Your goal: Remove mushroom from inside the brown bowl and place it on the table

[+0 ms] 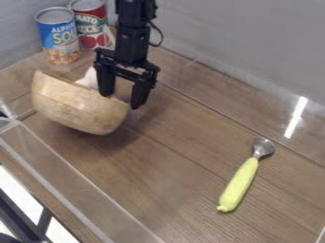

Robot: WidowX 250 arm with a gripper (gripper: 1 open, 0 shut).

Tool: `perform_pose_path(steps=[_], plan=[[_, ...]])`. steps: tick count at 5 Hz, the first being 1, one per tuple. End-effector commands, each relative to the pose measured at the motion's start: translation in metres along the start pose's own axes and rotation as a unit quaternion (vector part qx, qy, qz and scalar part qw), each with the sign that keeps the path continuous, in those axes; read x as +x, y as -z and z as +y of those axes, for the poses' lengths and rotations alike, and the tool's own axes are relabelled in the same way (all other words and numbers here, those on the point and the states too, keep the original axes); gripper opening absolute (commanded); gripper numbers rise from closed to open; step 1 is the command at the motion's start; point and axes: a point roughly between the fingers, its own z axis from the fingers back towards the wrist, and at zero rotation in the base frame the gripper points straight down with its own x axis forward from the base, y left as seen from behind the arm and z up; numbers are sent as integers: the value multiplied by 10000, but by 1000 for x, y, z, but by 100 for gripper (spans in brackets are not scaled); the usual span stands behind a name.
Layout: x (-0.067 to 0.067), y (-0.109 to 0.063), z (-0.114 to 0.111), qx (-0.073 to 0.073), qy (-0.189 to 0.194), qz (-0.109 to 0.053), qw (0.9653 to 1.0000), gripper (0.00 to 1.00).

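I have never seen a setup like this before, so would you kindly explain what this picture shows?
The black machine at the back is a robot arm; its gripper reaches down at the rim of a wooden bowl, which is tilted. One camera looks down on the scene from the front. On the brown wood-grain table also lie a yellow-green-handled spoon and, behind the bowl, two cans. Something whitish shows between bowl and gripper. Whether the gripper holds anything is not clear.
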Motion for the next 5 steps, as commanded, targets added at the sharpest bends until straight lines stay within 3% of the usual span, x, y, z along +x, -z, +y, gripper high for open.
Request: perform_pose_path(steps=[1,5], plan=[[-5,-25,9,82,-92,-366,9993,100],[3,-19,6,104,13,-401,9991,100]])
